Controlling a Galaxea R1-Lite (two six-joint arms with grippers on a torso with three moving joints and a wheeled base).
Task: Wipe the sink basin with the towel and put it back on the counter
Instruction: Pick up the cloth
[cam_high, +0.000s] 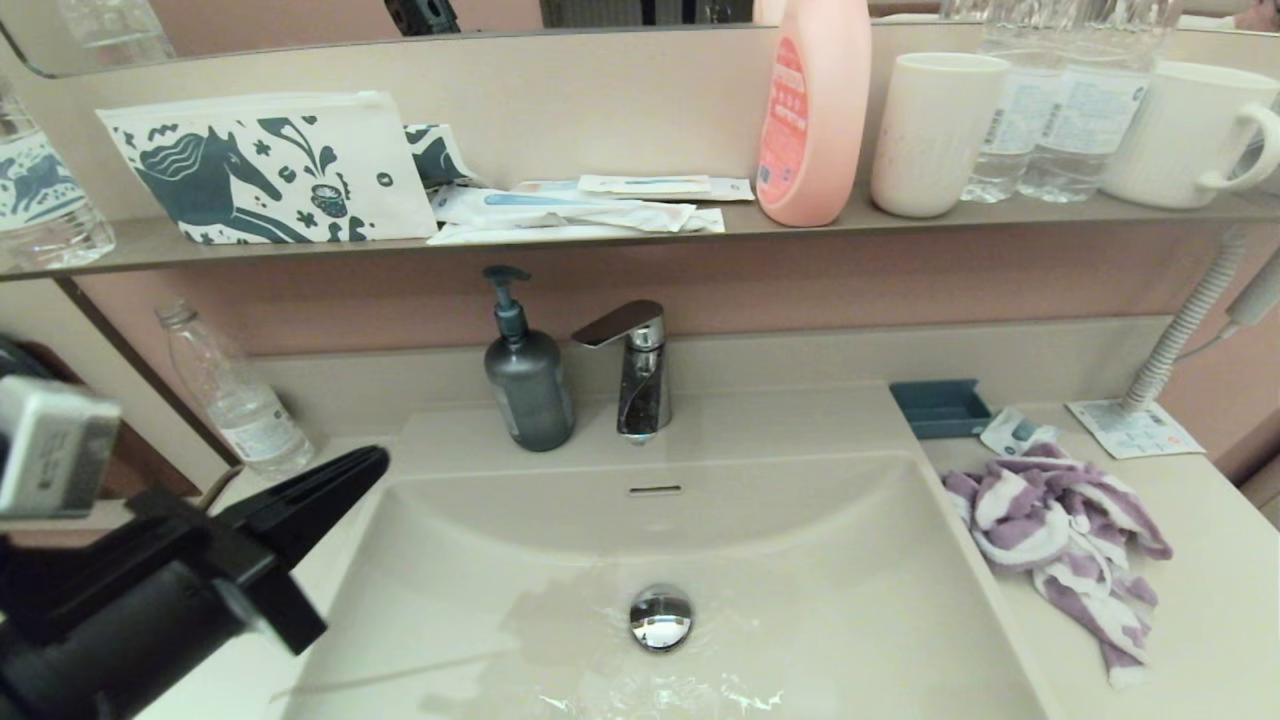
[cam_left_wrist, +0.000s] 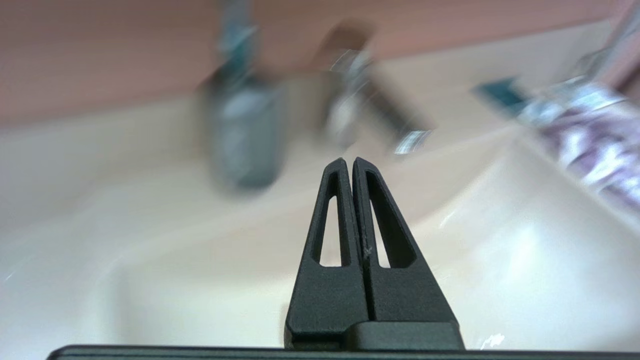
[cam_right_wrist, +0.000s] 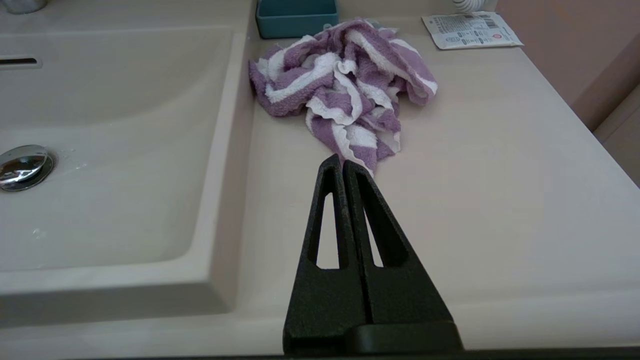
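1. Two grippers, each a pair of matte black, tapered fingers with slotted cut-outs. The left gripper (cam_left_wrist: 352, 161) hangs above the sink's near-left rim, fingers pressed together, nothing between them. The right gripper (cam_right_wrist: 341, 161) sits low at the counter's near edge, fingers likewise pressed together and empty, its tips just short of the cloth.
2. One sink basin (cam_high: 520, 560): glossy cream-beige rectangular bowl with rounded corners, wet in its near part, carrying one round chrome drain plug (cam_high: 661, 617) and one narrow overflow slot (cam_high: 655, 490).
3. One towel (cam_high: 1060, 535): soft terry, purple and white stripes, crumpled in a loose heap on the counter (cam_high: 1210, 600) right of the basin, touching its rim.
4. One shallow teal tray (cam_high: 940, 408) and one printed paper sachet (cam_high: 1133, 428) beyond the towel.
5. One grey pump bottle (cam_high: 528, 385) and one chrome tap (cam_high: 637, 365) behind the bowl; one clear plastic bottle (cam_high: 235, 400) at far left.
6. One grey-brown shelf (cam_high: 600, 238): one horse-printed pouch (cam_high: 265, 165), one pink bottle (cam_high: 815, 110), one ribbed white tumbler (cam_high: 932, 135), one white mug (cam_high: 1190, 135).
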